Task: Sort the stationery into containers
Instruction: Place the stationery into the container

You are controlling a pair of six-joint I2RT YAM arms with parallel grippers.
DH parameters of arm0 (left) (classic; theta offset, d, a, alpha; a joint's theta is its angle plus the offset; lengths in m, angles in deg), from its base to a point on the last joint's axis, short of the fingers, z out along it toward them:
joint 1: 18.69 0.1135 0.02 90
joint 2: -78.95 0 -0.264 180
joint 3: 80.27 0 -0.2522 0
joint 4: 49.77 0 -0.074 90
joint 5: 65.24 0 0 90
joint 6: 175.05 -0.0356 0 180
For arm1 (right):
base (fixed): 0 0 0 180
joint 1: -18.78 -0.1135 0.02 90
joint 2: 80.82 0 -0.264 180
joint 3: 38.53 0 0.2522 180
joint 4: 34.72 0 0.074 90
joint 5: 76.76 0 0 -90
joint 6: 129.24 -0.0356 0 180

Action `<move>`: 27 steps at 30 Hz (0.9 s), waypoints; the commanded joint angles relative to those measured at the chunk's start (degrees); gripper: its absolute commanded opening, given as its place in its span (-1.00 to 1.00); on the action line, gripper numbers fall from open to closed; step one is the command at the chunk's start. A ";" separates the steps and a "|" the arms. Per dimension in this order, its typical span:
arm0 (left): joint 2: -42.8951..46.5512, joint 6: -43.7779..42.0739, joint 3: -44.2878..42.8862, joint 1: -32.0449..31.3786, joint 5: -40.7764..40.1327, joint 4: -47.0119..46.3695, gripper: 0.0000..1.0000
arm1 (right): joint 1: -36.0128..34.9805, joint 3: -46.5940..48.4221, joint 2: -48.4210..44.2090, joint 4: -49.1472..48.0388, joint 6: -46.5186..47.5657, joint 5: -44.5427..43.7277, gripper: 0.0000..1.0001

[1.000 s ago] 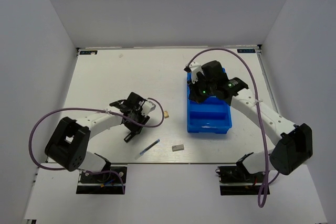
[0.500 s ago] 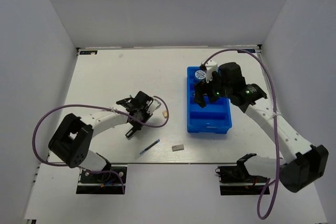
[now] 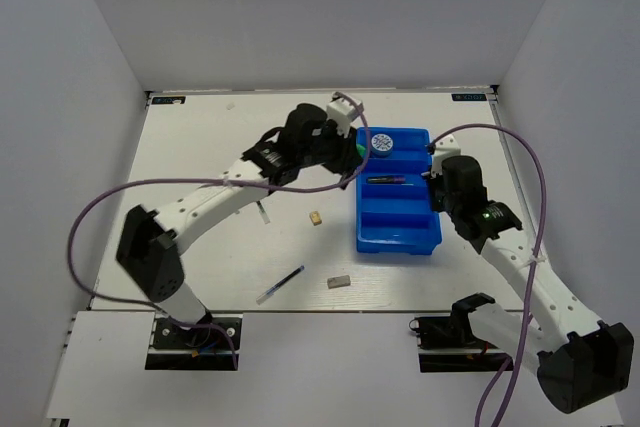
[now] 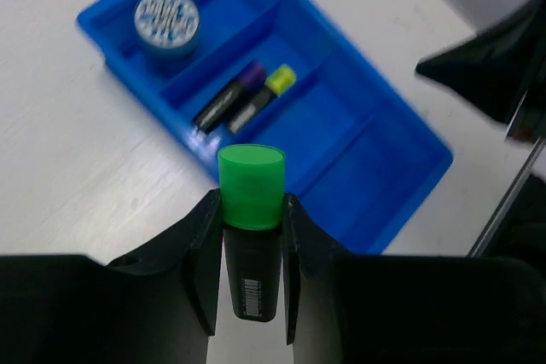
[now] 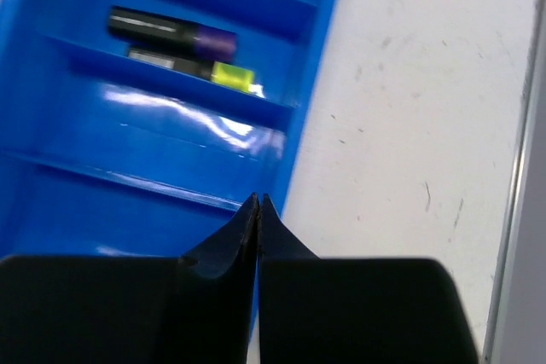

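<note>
My left gripper (image 3: 352, 151) is shut on a black highlighter with a green cap (image 4: 251, 185) and holds it above the table just left of the blue tray (image 3: 398, 235). The tray's far compartment holds the round blue-white disc (image 3: 382, 144). The compartment in front of it holds the purple-ended (image 4: 229, 98) and yellow-ended (image 4: 266, 91) highlighters side by side. My right gripper (image 3: 437, 169) is shut and empty, its tips (image 5: 258, 202) over the tray's right rim (image 5: 303, 117).
On the table left of the tray lie a tan eraser (image 3: 316, 217), a thin white pen (image 3: 262, 213), a dark-blue pen (image 3: 280, 285) and a grey eraser (image 3: 339, 282). White walls enclose the table on three sides.
My left arm has lifted the green highlighter and swung up and right to the tray's far left corner. My right gripper has left the disc in the far compartment and drawn back to the right rim.
</note>
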 commanded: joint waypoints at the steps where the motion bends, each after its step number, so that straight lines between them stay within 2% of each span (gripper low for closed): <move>1: -9.25 7.14 -4.88 -0.92 5.90 -12.94 -1.00 | 2.08 -2.88 -2.85 -8.84 -2.80 -6.26 -1.00; 2: -13.35 7.84 -6.36 -1.19 5.55 -14.35 -1.00 | 3.39 -4.02 -3.13 -9.54 -2.80 -6.61 -1.00; 5: -16.90 6.55 -8.05 -2.42 3.53 -24.54 -1.00 | 4.98 -5.26 -4.44 -11.13 -3.24 -6.53 -1.00; 6: -20.65 6.10 -8.22 -2.68 3.61 -28.30 -1.00 | 5.59 -6.39 -4.53 -11.48 -3.24 -6.18 -1.00; 7: -22.08 5.92 -11.71 -2.77 3.96 -29.21 -1.00 | 6.30 -6.66 -5.75 -11.83 -3.07 -5.83 -1.00; 9: -28.64 4.09 -16.03 -2.33 6.95 -26.08 -1.00 | 6.92 -7.54 -4.97 -12.45 -2.98 -5.48 -1.00; 10: -30.25 3.46 -22.23 -2.24 7.65 -23.53 -1.00 | 7.88 -7.89 -4.89 -12.54 -2.89 -5.13 -1.00; 17: -40.80 -2.60 -32.65 -2.51 8.36 -18.77 -1.00 | 9.12 -8.07 -5.15 -12.28 -2.98 -3.01 -1.00; 22: -42.58 -5.85 -32.49 -2.77 7.31 -16.30 -1.00 | 9.29 -8.07 -4.97 -12.28 -2.80 -3.01 -1.00; 24: -43.10 -6.38 -31.35 -2.86 5.91 -16.30 -0.87 | 9.47 -8.07 -4.88 -12.36 -2.71 -2.84 -1.00; 25: -43.10 -6.73 -30.30 -3.03 5.03 -16.38 -0.71 | 9.47 -8.07 -4.71 -12.10 -2.63 -2.58 -1.00; 27: -42.84 -7.26 -28.89 -3.21 3.63 -17.61 -0.67 | 9.47 -8.07 -4.71 -11.84 -2.63 -2.05 -1.00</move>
